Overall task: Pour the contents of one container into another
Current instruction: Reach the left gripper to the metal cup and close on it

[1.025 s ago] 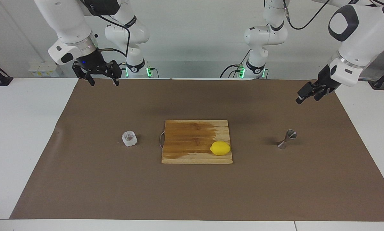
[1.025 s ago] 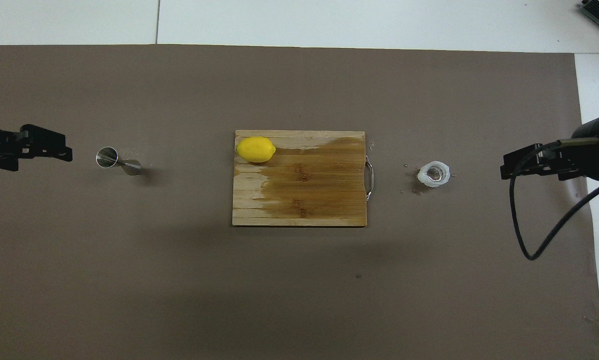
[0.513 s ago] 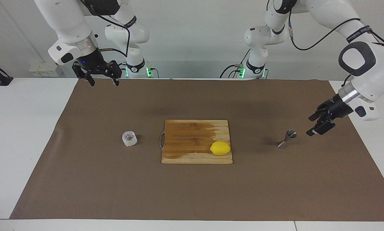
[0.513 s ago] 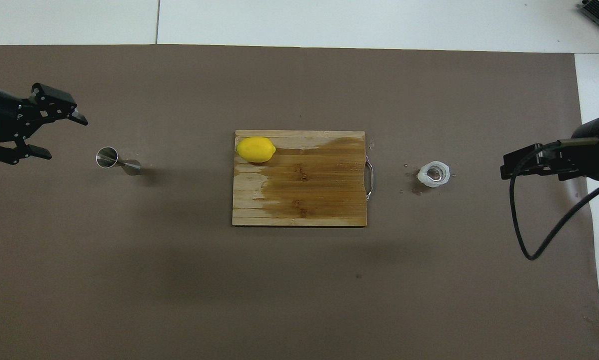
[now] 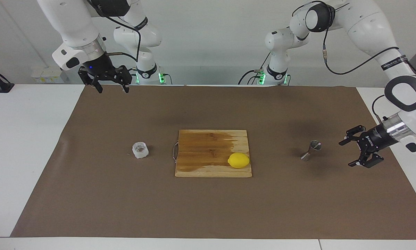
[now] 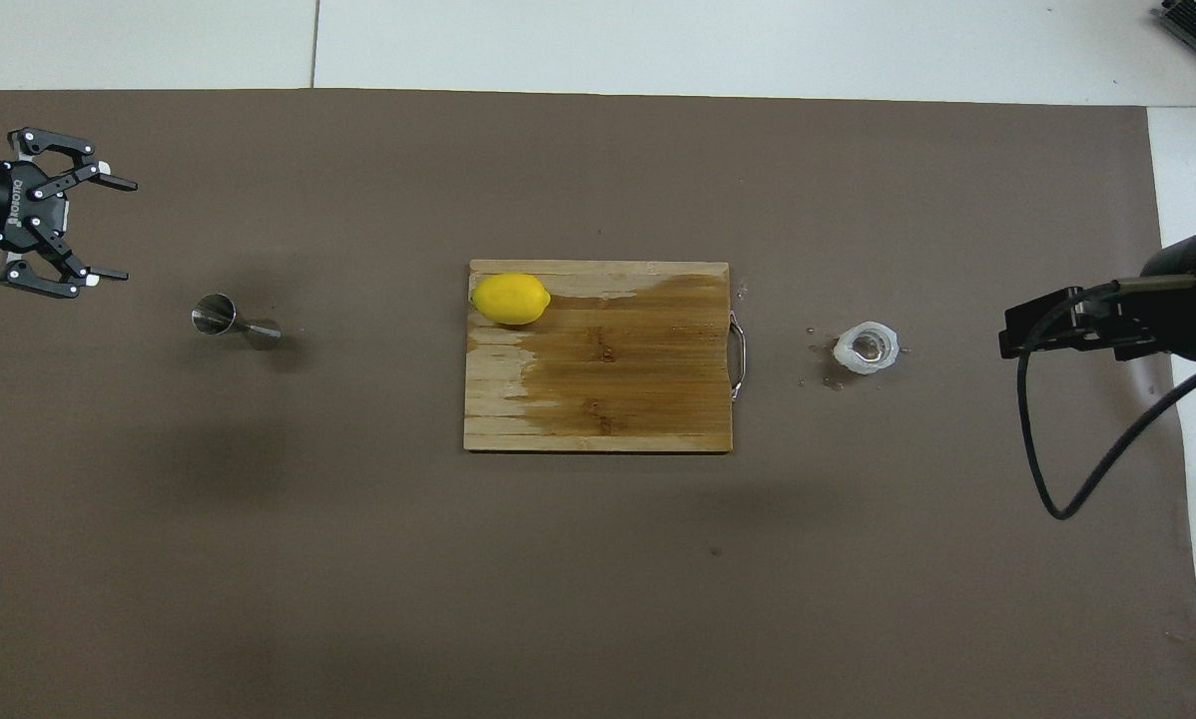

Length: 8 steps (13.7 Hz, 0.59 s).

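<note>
The clear faceted glass cup (image 5: 140,150) (image 6: 867,347) stands on the brown mat toward the right arm's end. Toward the left arm's end, the silvery hourglass jigger (image 5: 310,150) (image 6: 236,321) stands upright. My left gripper (image 5: 345,154) (image 6: 127,231) hangs low over the mat beside the jigger, toward the table's end. It is open, apart from the jigger, and its jaws point at it. My right gripper (image 5: 113,91) (image 6: 1007,335) waits open and empty, raised over the mat at the right arm's end, well clear of the cup.
A wooden cutting board (image 5: 208,152) (image 6: 608,379) with a dark wet patch lies between the two containers, a yellow lemon (image 5: 238,160) (image 6: 510,299) on one corner. Small droplets speckle the mat around the cup. A black cable loops from the right arm.
My left arm has swung down from high above the mat's edge to a lower height beside the jigger, with the gripper turned to point at it. The right arm, cup and jigger have not moved.
</note>
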{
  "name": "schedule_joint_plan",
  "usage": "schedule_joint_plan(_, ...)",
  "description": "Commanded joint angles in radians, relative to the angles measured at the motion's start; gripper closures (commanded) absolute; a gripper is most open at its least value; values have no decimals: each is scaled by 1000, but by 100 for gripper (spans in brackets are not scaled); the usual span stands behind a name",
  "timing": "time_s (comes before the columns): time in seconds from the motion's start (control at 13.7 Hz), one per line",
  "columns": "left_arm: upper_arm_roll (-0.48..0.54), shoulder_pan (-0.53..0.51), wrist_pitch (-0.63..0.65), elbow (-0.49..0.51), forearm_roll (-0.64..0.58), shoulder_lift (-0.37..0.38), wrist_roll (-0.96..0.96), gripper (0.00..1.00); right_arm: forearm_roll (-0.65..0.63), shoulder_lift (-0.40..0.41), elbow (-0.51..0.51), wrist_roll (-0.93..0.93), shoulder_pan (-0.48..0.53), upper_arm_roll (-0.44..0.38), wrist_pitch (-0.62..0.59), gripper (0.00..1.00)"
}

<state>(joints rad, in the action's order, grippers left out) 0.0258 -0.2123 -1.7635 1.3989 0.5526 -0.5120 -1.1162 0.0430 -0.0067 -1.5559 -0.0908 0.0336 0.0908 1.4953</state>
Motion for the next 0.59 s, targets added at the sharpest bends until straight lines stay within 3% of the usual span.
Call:
schedule_joint_plan(0.0,-4,-13,-60,29,41,-20,-34,0,6,-3,-1,25,14,6,6,0)
schedule_joint_plan(0.37,-6,-33,-144,297,67,81,-10,0,6,-3,-1,23,14,6,6,0)
schedule_joint_plan(0.51,-6,-21,-180,362,111,101,-10,0,6,-1,-1,23,14,6,6,0)
